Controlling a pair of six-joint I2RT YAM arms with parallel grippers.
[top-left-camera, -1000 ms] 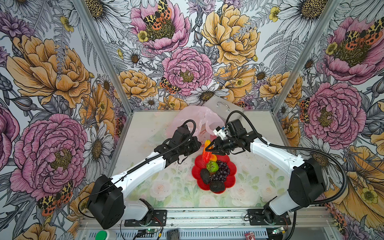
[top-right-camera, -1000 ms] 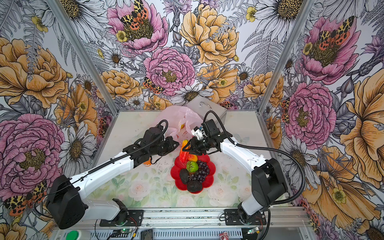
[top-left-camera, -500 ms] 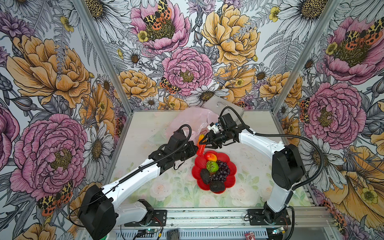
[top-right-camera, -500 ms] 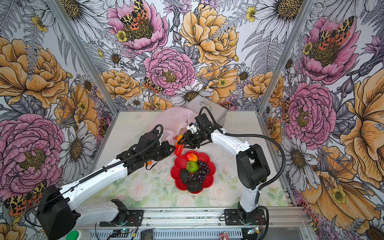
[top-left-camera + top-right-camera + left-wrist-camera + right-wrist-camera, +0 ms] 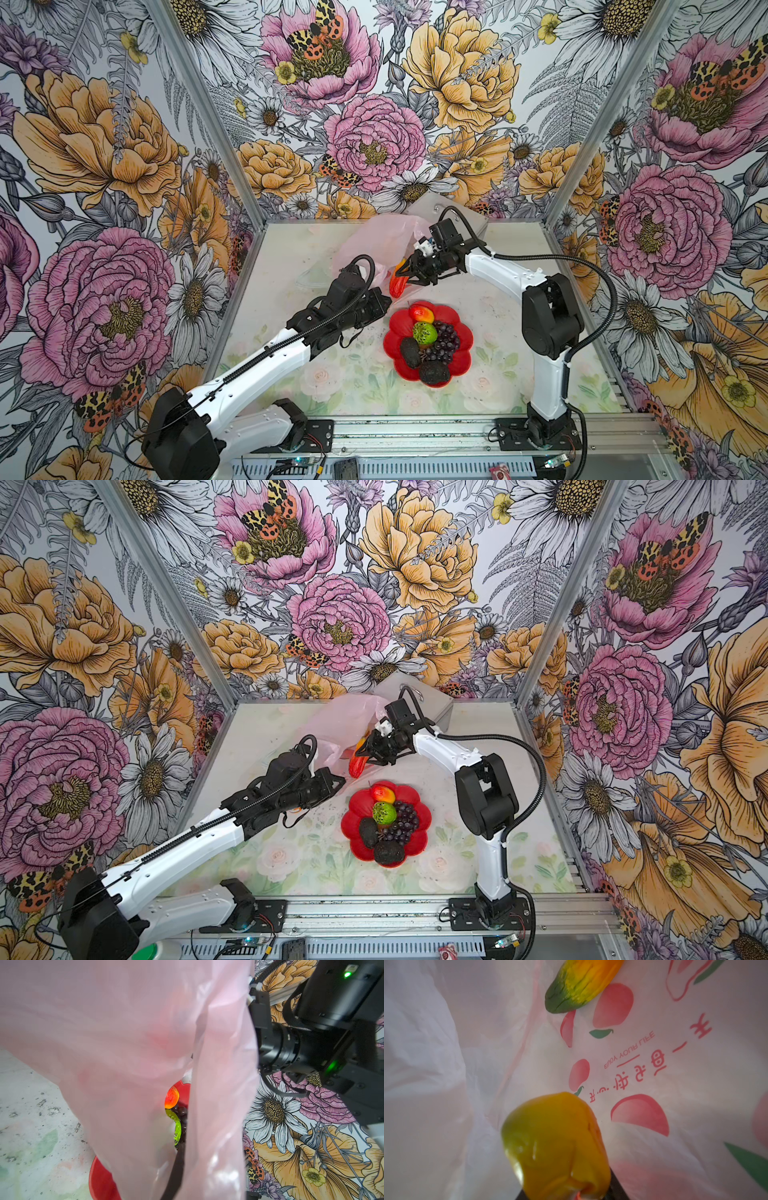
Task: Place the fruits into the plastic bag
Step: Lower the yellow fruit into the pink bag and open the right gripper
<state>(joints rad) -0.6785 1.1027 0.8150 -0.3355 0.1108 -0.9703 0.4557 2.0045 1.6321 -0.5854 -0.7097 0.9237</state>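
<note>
Near the bench's back edge, right gripper (image 5: 401, 277) clamped on a long red-and-yellow fruit, now moved off the red plate (image 5: 463, 332) to the plastic bag (image 5: 382, 241) mouth; second fruit (image 5: 581, 985) already lies inside; left gripper (image 5: 385, 297) pinched together, apparently on bag film, holding it up. Drop looks next; peach (image 5: 422, 313), green fruit (image 5: 424, 332), grapes (image 5: 444, 340), avocados (image 5: 434, 372) wait on plate at bench centre

red flower-shaped plate (image 5: 462, 358) sits mid surface (image 5: 291, 249) | silver metal case (image 5: 428, 206) way back by the floral wallpaper (image 5: 374, 145)
</note>
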